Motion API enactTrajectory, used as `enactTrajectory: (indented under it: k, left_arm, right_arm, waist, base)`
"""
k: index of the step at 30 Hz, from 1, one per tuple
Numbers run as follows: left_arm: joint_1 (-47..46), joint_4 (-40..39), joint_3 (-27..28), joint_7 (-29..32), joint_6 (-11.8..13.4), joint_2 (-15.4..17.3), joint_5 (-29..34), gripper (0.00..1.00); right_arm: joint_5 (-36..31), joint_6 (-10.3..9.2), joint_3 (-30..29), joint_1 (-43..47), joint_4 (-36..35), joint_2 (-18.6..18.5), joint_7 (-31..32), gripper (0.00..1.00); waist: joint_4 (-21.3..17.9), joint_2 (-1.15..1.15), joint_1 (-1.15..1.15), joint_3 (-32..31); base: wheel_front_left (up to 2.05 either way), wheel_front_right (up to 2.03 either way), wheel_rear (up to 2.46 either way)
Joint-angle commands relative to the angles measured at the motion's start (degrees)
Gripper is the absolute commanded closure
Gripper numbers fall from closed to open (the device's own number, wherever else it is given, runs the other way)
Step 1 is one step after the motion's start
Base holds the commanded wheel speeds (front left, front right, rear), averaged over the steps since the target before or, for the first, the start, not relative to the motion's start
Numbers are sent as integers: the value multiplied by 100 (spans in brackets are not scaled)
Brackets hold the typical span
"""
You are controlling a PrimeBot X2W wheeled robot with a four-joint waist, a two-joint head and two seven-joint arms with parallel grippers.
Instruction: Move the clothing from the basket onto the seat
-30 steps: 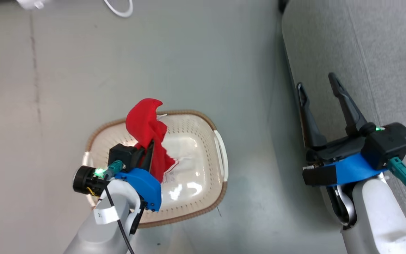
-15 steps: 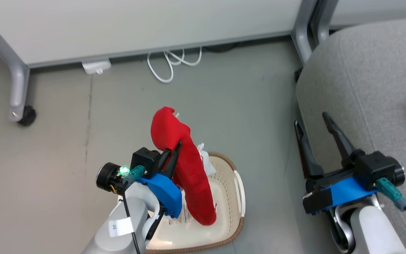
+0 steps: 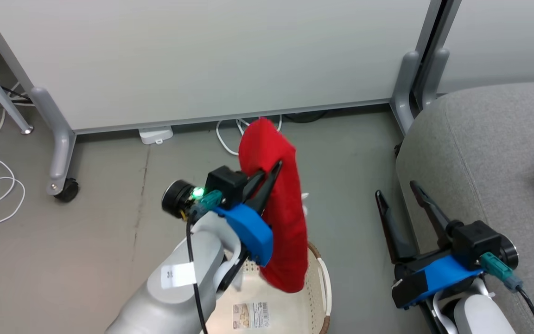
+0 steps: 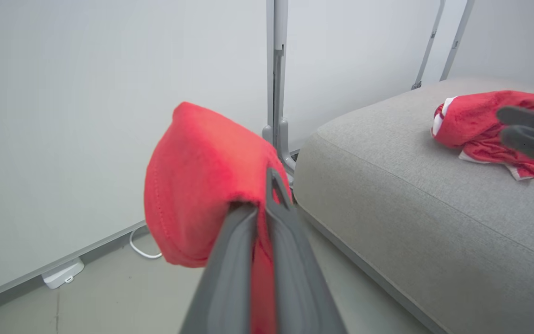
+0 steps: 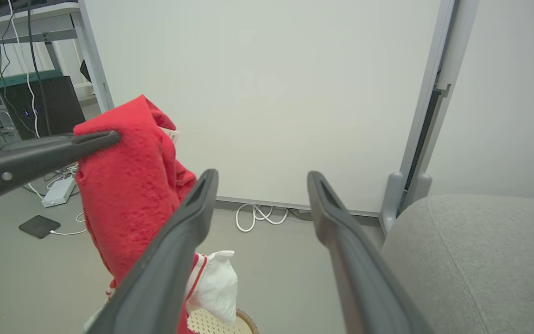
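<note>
My left gripper [image 3: 272,168] is shut on a bright red piece of clothing [image 3: 285,208] that hangs down from its fingers above the basket [image 3: 325,287], whose cream wall and brown rim show at the bottom edge. In the left wrist view the clothing [image 4: 197,185] drapes over my closed fingers. Its white trim [image 5: 216,283] dangles over the basket rim [image 5: 244,325]. My right gripper [image 3: 396,190] is open and empty beside the grey seat [image 3: 480,153]. Another red garment [image 4: 475,125] lies on the seat [image 4: 410,195].
A white partition panel stands behind, on grey legs with a caster [image 3: 66,189] at the left and a post [image 3: 406,88] next to the seat. White cables [image 3: 230,134] and an adapter [image 3: 155,135] lie on the floor at its foot.
My left gripper has lifted the red clothing up out of the basket and a little toward the seat. The head camera has tilted up, bringing the partition into view. The right gripper stays open.
</note>
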Motion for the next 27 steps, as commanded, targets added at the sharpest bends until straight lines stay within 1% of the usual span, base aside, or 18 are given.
enactTrajectory:
  k: [1,12,17,27]
  left_arm:
    - [-96,-47,-48,9,-5,-7,-52,100]
    - [-782,-286,-874,213,-5,-4,-909,100]
    - [-964,-266,-1101,241,-6,-4,-1170,100]
    - [-1072,-124,-1443,113,14,-6,-1495,100]
  right_arm:
    - [11,1,5,114,15,7,2,0]
    - [137,1,205,271,142,18,169,0]
    - [189,1,307,264,184,19,193,0]
    - [242,1,387,248,232,-10,215,0]
  waist:
    - [16,-1,1,-46]
    - [66,-1,1,-358]
    - [51,-1,1,-405]
    - [28,-1,1,-386]
  base:
    - [0,0,0]
    - [0,0,0]
    - [0,0,0]
    - [0,0,0]
